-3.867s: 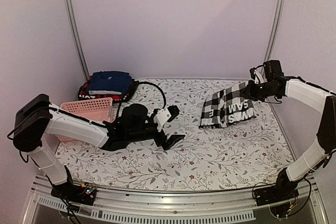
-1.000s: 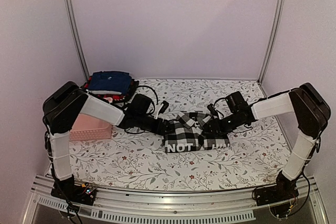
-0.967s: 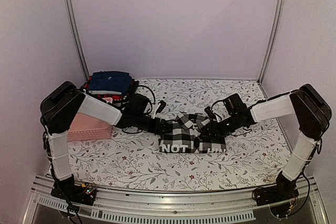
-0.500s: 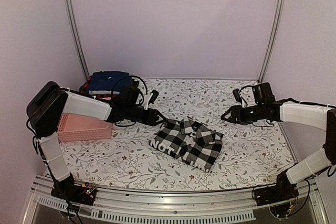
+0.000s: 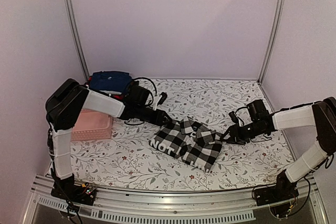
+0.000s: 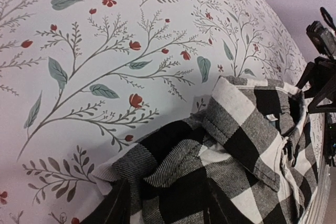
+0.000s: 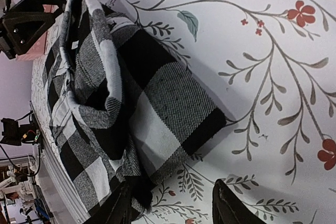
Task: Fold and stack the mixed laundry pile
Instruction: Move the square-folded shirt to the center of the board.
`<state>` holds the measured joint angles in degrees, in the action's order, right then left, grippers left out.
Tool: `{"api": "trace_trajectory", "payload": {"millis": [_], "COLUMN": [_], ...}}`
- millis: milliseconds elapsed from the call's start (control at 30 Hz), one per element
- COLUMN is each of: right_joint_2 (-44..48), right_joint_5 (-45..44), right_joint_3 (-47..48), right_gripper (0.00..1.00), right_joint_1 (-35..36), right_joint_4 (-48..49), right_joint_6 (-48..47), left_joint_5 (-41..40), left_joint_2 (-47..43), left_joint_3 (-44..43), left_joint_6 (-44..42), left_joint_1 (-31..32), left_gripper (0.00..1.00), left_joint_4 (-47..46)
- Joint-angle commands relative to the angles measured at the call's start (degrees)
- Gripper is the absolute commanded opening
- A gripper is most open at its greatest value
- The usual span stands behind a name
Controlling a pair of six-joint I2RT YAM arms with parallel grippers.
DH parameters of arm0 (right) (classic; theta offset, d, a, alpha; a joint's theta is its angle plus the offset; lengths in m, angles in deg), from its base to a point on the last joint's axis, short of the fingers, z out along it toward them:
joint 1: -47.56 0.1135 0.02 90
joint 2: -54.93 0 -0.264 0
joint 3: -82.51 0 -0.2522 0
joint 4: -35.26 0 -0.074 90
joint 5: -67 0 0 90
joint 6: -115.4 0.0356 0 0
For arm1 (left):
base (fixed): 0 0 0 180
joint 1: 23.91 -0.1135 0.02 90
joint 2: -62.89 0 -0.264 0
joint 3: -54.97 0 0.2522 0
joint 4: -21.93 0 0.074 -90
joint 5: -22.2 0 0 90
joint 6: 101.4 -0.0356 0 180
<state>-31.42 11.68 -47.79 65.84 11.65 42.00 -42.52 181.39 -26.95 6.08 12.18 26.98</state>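
The left gripper (image 6: 165,202) has its 2 fingers apart astride the shirt's (image 6: 247,140) bunched edge; I cannot tell whether they pinch it. The right gripper (image 7: 176,200) is released, its jaws spread over the table (image 7: 273,129), with the shirt's corner just beside 1 finger.

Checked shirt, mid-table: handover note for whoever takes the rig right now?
Left gripper: open, straddling the checked shirt's back-left edge, not pinching it.
Right gripper: open, at the shirt's right corner, nothing held.
Done: shirt lies folded mid-table, lettering up; navy garment lies folded at back left, behind the pink basket.
To do: tidy the shirt's fold, then probably stack it on the navy garment.
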Motion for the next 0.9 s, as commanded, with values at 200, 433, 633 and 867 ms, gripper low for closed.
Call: {"api": "trace_trajectory", "payload": {"millis": [200, 433, 633, 867], "right_joint_2": [-2.54, -4.43, -2.63, -0.05], "right_joint_5": [6.09, 7.10, 6.71, 4.50], "right_joint_3": [-1.46, -0.60, 0.67, 4.02], "right_gripper": [0.45, 0.30, 0.10, 0.00], "right_joint_1": [0.68, 1.59, 1.77, 1.77], "right_joint_4": [6.01, 6.26, 4.29, 0.92], "right_joint_6": [2.20, 2.13, 1.69, 0.52], "left_joint_5": [2.74, 2.44, 1.83, 0.58], "left_joint_2": [4.55, 5.42, 0.18, -5.08], "left_joint_3": [-6.11, -6.89, -3.01, 0.13], "left_joint_6": [-1.70, -1.96, -1.95, -2.11], "left_joint_1": [0.27, 0.30, -0.03, -0.59], "left_gripper": [0.39, 0.35, 0.11, 0.00], "left_joint_4": [2.04, 3.82, 2.24, 1.17]}}
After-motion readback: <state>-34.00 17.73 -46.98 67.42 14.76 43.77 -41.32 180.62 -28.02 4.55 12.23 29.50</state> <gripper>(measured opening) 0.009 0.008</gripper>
